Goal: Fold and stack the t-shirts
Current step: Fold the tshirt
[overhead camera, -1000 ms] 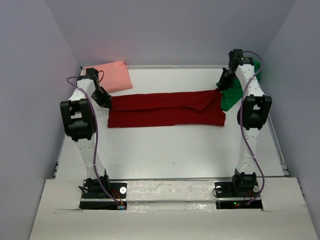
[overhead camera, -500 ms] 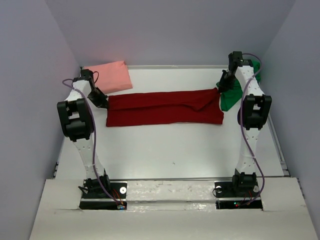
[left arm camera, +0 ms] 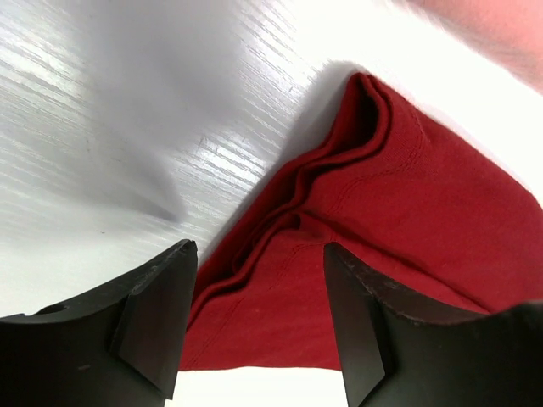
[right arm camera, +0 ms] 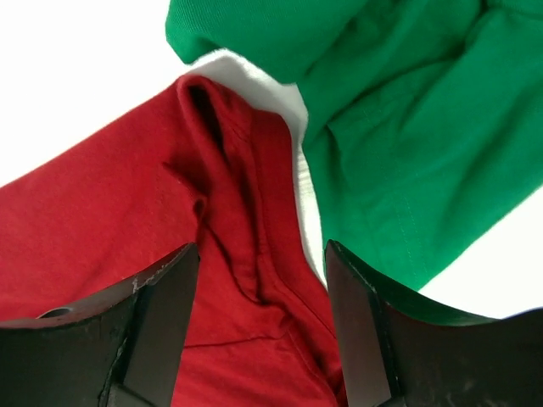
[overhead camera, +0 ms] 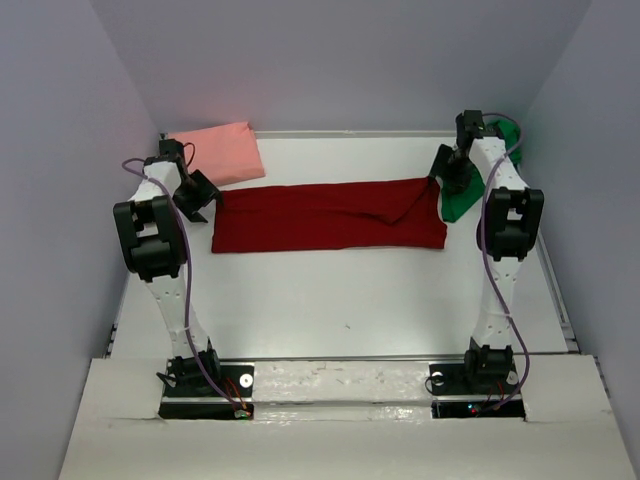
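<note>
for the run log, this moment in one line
red shirt: flat strip | left jaws: open, its left end | right jaws: open, its right end | pink shirt: far left | green shirt: far right

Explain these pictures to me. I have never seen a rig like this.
Two robot arms are bolted at the near edge of a white table. One picture looks down from above; the other two come from cameras on each wrist, with the black fingers in view. A dark red t-shirt, folded into a long strip, lies across the middle. A salmon pink t-shirt lies folded far left, a green t-shirt bunched far right. The left hand and right hand sit open at the strip's ends, holding nothing.
</note>
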Robot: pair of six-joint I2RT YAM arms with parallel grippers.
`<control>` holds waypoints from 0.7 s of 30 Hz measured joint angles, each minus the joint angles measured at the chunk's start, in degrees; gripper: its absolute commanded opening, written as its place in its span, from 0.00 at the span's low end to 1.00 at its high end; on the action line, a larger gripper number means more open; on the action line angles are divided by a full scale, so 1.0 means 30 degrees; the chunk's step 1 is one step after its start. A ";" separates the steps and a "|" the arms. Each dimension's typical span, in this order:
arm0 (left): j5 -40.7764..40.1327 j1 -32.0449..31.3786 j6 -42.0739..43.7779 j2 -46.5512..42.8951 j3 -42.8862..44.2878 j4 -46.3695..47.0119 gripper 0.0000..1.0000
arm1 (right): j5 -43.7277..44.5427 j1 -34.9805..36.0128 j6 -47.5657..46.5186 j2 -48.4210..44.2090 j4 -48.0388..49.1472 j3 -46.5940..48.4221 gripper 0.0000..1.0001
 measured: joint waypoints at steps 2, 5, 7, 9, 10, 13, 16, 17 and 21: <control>-0.0131 0.0007 0.0000 0.0000 0.0000 0.0080 0.71 | 0.0000 -0.0015 0.0007 -0.0313 0.0109 -0.0452 0.67; -0.0240 0.0007 0.0000 0.0000 0.0000 0.0131 0.71 | 0.0000 -0.0015 0.0000 -0.0699 0.0211 -0.0612 0.67; -0.0255 0.0015 0.0000 -0.0007 0.0015 0.0117 0.71 | 0.0000 -0.0015 -0.0007 -0.1115 0.0430 -0.0641 0.67; -0.0291 0.0022 0.0007 -0.0007 0.0095 0.0036 0.71 | 0.0000 -0.0015 -0.0007 -0.1464 0.0546 -0.0699 0.67; -0.0306 0.0015 0.0015 -0.0007 0.0277 -0.0109 0.71 | -0.0022 -0.0015 0.0000 -0.1851 0.0605 -0.0823 0.67; -0.0219 0.0022 0.0066 -0.0095 0.1093 -0.0488 0.70 | -0.0306 -0.0015 0.0102 -0.2492 0.0590 -0.0903 0.66; 0.0255 -0.0087 0.0080 -0.0627 0.1494 -0.0510 0.66 | -0.1501 -0.0022 0.0605 -0.3519 0.0561 -0.1319 0.64; 0.0393 -0.0153 0.0080 -0.0991 0.1523 -0.0583 0.64 | -0.1909 -0.0022 0.0729 -0.3876 0.0648 -0.1792 0.64; 0.0707 -0.1078 0.0073 -0.2353 0.1581 -0.0852 0.18 | -0.3752 0.0000 0.1494 -0.5807 0.0911 -0.5195 0.63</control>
